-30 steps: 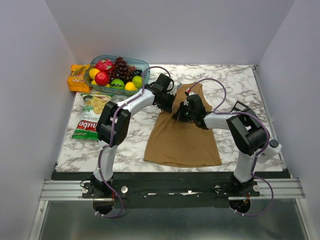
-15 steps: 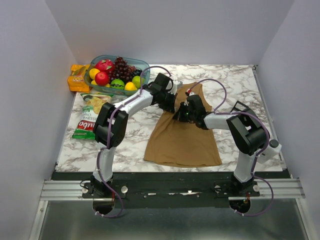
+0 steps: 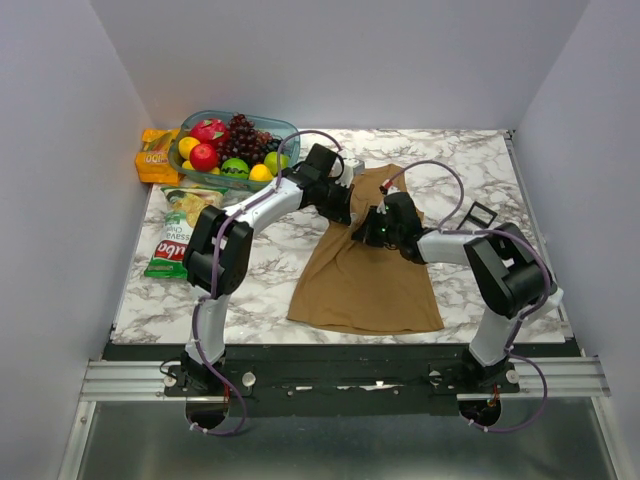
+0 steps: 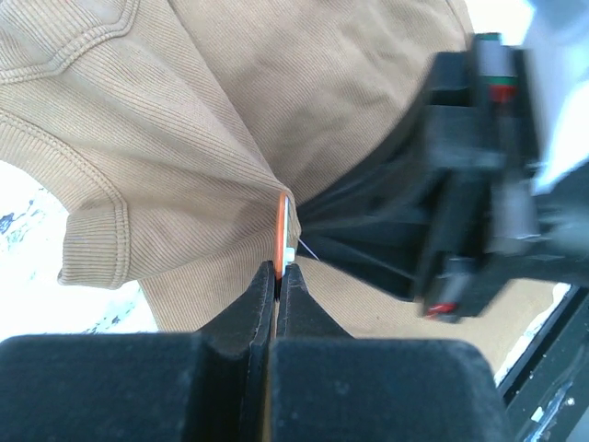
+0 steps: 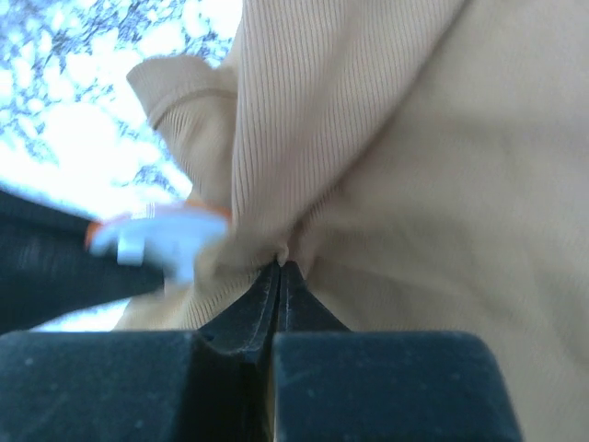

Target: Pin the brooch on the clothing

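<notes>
The right pincer (image 5: 279, 269) has slid a little right, pulling a pinched fold of the soft tan-brown tank top (image 3: 365, 280) tight. The left pincer (image 4: 276, 272) squeezes the tiny round orange-and-white brooch (image 4: 284, 228) right at that fold, so pinning looks close.

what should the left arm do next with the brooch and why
Probably ease the brooch forward into the tank top. The left fingers are shut on it edge-on against the cloth, its thin pin looks bare beside the fabric, and the right fingers pinch the cloth up right beside it.
</notes>
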Available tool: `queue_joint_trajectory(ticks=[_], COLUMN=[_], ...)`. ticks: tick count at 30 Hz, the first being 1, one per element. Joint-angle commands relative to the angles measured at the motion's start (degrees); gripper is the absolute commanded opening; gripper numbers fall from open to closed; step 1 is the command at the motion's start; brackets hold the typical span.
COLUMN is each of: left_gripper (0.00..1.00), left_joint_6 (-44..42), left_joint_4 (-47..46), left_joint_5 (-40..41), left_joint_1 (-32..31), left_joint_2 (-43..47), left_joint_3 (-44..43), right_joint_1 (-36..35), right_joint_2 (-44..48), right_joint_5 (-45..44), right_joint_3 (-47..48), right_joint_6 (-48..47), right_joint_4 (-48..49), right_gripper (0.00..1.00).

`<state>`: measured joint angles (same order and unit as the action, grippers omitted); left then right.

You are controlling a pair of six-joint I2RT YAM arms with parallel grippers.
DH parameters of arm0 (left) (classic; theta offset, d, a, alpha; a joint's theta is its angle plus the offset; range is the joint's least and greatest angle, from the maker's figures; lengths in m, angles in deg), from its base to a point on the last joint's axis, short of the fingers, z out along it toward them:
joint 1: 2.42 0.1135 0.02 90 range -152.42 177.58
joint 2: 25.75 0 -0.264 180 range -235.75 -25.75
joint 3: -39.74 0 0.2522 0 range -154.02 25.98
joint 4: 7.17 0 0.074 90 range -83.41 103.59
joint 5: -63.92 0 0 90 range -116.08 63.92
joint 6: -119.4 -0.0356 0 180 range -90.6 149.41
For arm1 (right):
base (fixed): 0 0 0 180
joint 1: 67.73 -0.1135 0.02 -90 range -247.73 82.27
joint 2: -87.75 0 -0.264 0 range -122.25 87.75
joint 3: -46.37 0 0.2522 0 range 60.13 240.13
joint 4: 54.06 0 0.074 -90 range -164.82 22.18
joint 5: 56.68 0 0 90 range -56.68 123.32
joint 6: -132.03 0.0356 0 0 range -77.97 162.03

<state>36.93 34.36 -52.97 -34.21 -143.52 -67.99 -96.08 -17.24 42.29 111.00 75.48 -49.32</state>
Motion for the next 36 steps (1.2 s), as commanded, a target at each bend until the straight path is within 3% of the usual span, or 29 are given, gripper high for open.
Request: queue_joint_trajectory(ticks=[1, 3, 6, 12, 20, 30, 36], left_gripper=[0.0, 0.0, 0.0, 0.0, 0.0, 0.0, 0.0], left_joint_6=[-0.58, -1.02, -1.99, -3.83, -5.51, -4.81, -4.89], left_joint_4=[-0.35, 0.18, 0.62, 1.76, 3.34, 3.17, 3.26], left_joint_5=[-5.0, -5.97, -7.73, -10.19, -11.95, -14.32, -15.2], left_joint_1=[1.03, 1.2, 1.21, 1.38, 1.56, 2.79, 2.79], left_joint_2=[0.27, 0.18, -0.26, -0.61, -1.23, -1.76, -2.02], left_joint_3=[-0.95, -1.12, -1.39, -1.74, -2.35, -2.62, -2.62], right_joint_1=[2.25, 2.87, 3.57, 4.8, 5.68, 7.0, 7.0], right_joint_2=[5.58, 7.69, 9.1, 8.93, 8.49, 8.92, 9.1], right_joint_5=[3.59, 5.17, 7.71, 12.02, 13.35, 13.88, 14.84], right_joint_3=[-4.46, -6.3, -7.45, -8.59, -8.24, -9.12, -9.21], right_joint_6=[-0.58, -1.28, -2.16, -1.73, -1.29, -1.81, -1.2], right_joint_4=[3.37, 4.08, 5.93, 10.32, 12.52, 13.05, 14.19], right_gripper=[0.17, 0.3, 0.4, 0.5, 0.51, 0.41, 0.41])
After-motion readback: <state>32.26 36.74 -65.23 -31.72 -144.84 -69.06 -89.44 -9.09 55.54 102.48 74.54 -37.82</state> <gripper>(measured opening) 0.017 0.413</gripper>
